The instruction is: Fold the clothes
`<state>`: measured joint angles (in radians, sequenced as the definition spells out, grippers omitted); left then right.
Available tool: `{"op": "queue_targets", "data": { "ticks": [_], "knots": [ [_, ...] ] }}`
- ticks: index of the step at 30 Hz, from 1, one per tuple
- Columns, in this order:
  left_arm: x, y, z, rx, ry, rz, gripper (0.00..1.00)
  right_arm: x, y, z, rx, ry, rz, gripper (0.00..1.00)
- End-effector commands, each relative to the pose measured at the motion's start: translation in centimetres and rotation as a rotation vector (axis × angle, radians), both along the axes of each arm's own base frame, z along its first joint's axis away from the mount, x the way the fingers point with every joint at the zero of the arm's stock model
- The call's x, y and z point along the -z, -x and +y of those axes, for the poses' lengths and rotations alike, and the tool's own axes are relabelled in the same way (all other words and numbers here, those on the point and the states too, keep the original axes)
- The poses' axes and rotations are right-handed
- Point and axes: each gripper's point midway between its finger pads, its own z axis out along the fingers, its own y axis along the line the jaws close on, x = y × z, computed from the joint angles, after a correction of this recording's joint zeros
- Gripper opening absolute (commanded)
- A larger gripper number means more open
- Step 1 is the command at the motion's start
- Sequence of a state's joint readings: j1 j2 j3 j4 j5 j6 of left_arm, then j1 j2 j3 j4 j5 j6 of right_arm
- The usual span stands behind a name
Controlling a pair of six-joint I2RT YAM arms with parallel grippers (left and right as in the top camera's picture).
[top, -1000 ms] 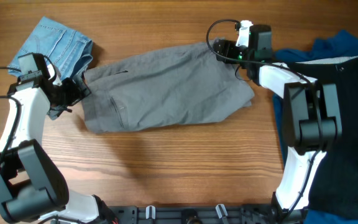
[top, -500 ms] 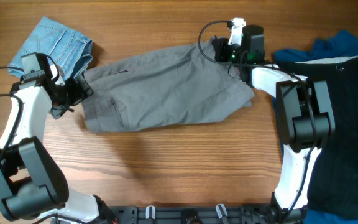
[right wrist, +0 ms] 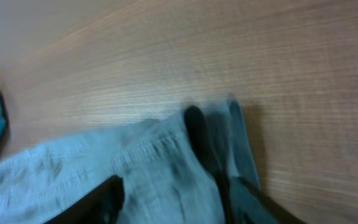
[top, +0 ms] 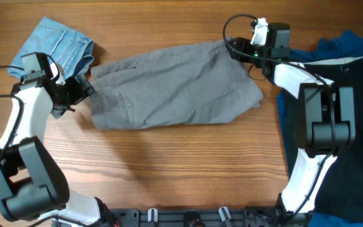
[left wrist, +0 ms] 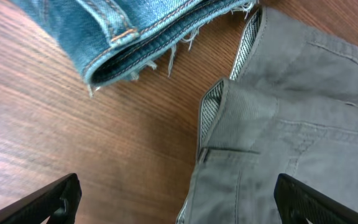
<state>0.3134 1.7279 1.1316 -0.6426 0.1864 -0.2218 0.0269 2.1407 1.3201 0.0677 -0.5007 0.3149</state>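
The grey shorts (top: 175,85) are now found further to the right on the desk (top: 169,170) than half a second ago. Their left edge is drawn away from the folded jeans (top: 58,41), and their top right corner is carried toward the pile of dark and blue clothes (top: 351,50). The right end effector (top: 232,49) is shifted right by the same amount, so the shorts are judged to be dragged by it. In the right wrist view, which is blurred by motion, two dark fingers are seen apart at the bottom edge, with a dark fold of the cloth between them. A half-open end effector at that corner is inferred from this rather than plainly seen.

The left end effector (top: 80,88) is kept where it was, just beside the waistband end of the shorts. It is released: in the left wrist view its fingers (left wrist: 55,196) are spread wide at the lower corners, with nothing held between them. The waistband (left wrist: 229,118) is seen lying flat on bare wood, and the frayed jeans hem is seen above it.

For the task, the pull is read as straightening and positioning. The shorts are spread lengthwise across the middle of the desk and no fold is made in them yet. A grasp by the left end effector on the waistband is probably needed first.
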Motion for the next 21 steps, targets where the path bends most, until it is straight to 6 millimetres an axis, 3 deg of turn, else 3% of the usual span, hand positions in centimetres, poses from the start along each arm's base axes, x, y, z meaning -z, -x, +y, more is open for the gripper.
{"op": "queue_targets", "data": {
  "ticks": [1, 3, 5, 6, 9, 11, 12, 15, 17, 18, 21],
  "knots": [
    [2.6, -0.9, -1.3, 0.038, 0.085, 0.015, 0.99, -5.5, 0.7, -0.6, -0.048, 0.025, -0.076, 0.58],
    [3.2, -1.1, -2.4, 0.057, 0.153, 0.012, 0.93, -8.0, 2.9, -0.7, -0.049, 0.028, -0.026, 0.54],
    [2.5, -1.1, -2.6, 0.064, 0.158, -0.002, 0.93, -9.1, 6.4, -0.8, -0.04, 0.038, 0.092, 0.53],
    [1.8, -1.1, -2.6, 0.068, 0.152, -0.015, 0.93, -8.8, 8.2, -1.0, -0.022, 0.05, 0.168, 0.53],
    [-1.7, -0.8, -3.2, 0.124, 0.142, -0.082, 0.94, -5.1, 13.7, -2.4, 0.037, 0.114, 0.471, 0.58],
    [-3.6, 0.4, -3.8, 0.128, 0.153, -0.087, 0.93, -2.7, 15.5, -2.2, 0.01, 0.129, 0.581, 0.22],
    [-3.8, 1.0, -4.2, 0.131, 0.171, -0.072, 0.91, -1.6, 16.0, -2.0, 0.0, 0.133, 0.626, 0.12],
    [-2.5, 2.9, -6.0, 0.196, 0.199, 0.019, 0.61, 3.0, 17.6, -1.1, -0.025, 0.149, 0.767, 0.07],
    [-1.4, 3.6, -7.8, 0.244, 0.211, 0.063, 0.57, 6.1, 18.6, -0.7, -0.016, 0.167, 0.858, 0.06],
    [-0.6, 4.1, -8.9, 0.271, 0.218, 0.089, 0.57, 6.9, 20.1, -0.3, -0.022, 0.174, 0.931, 0.05],
    [2.8, 6.4, -10.0, 0.303, 0.186, 0.18, 0.54, 5.9, 24.8, 0.4, -0.082, 0.269, 1.094, 0.05]
  ]
}}
